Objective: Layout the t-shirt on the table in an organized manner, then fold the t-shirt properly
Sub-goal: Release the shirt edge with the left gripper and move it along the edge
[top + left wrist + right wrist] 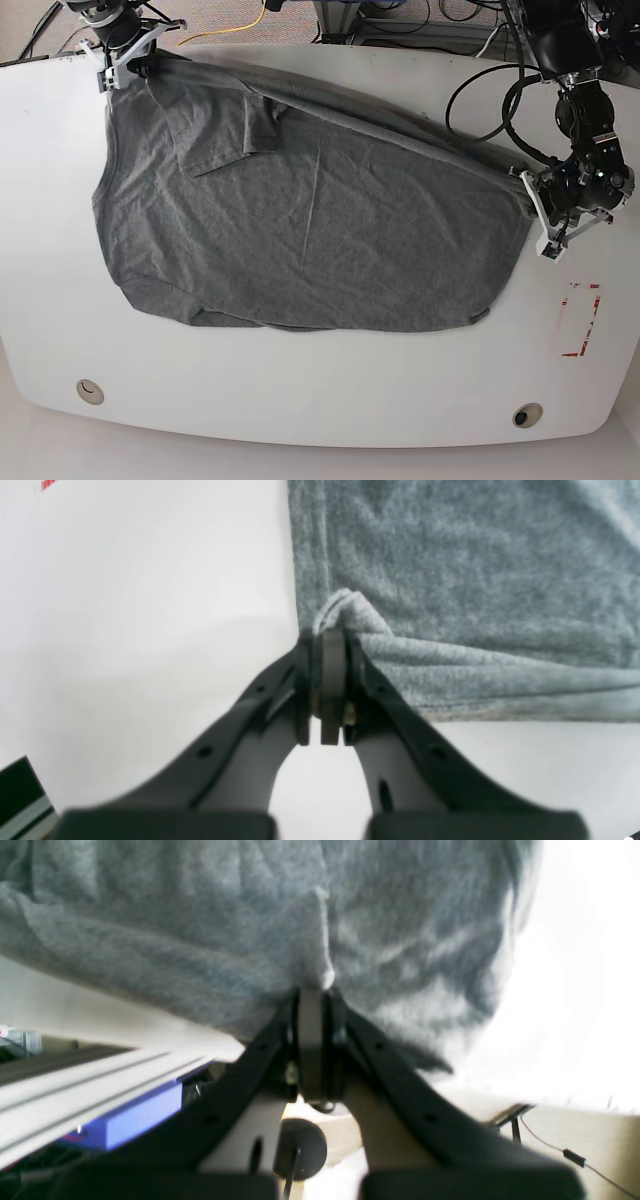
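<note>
Nearby: red dashed mark (580, 320) beside my left gripper (533, 190); cables (480, 95) behind.
Jaws: both clamped on t-shirt (310, 225) edges; right gripper (128, 62) at worktop (300, 400) corner.
Hidden: pinched cloth.

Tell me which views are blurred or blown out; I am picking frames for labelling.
Left wrist view: the left gripper base is soft, while the t-shirt weave is fairly clear. Right wrist view: overexposed white at right, with the cloth edge washed out beside the right gripper. Base view: sharp and evenly lit, with mild glare on the table.
</note>
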